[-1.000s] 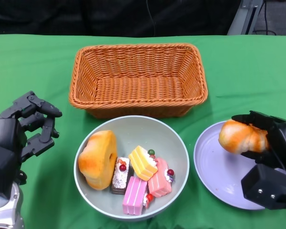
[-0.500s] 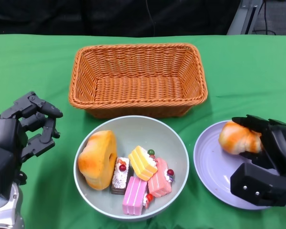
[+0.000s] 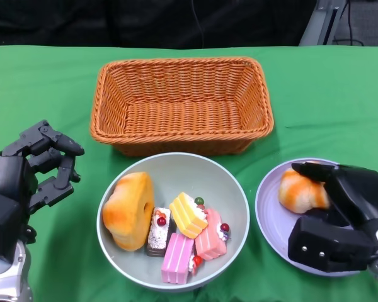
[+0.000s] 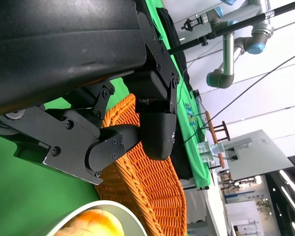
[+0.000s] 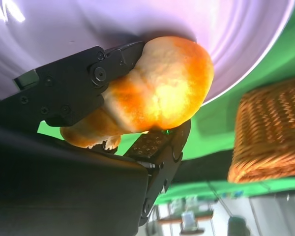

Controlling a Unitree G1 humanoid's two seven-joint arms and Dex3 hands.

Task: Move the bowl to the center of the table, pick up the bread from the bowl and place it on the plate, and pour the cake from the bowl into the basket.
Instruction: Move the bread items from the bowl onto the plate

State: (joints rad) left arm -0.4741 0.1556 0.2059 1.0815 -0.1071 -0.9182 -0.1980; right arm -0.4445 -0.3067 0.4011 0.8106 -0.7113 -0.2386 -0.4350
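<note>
Green cloth covers the table [image 3: 327, 94], with dark background beyond its far edge. Toward the far middle of the table stands an orange wicker basket [image 3: 183, 104], rectangular and with nothing inside it. Just on the near side of the basket, close to the table's near edge, sits a pale grey-green bowl [image 3: 174, 220]. Inside the bowl, a large golden bread [image 3: 129, 211] leans against the left wall, and beside it lie small cake slices [image 3: 188, 236]: one dark with a cherry, one yellow, two pink.

Near the table's right near corner lies a lavender plate [image 3: 274, 214], well apart from the basket and just beside the bowl. The right hand [image 3: 331, 217] reaches over the plate and releases a smaller orange-and-white bread roll [image 3: 300, 192]; in the right wrist view its fingers [image 5: 83, 83] open around the roll on two sides, with the roll low against the plate's surface.

The left hand [image 3: 31, 173] hovers over the cloth beside the bowl's left side, holding nothing, fingers curled nearly shut.
</note>
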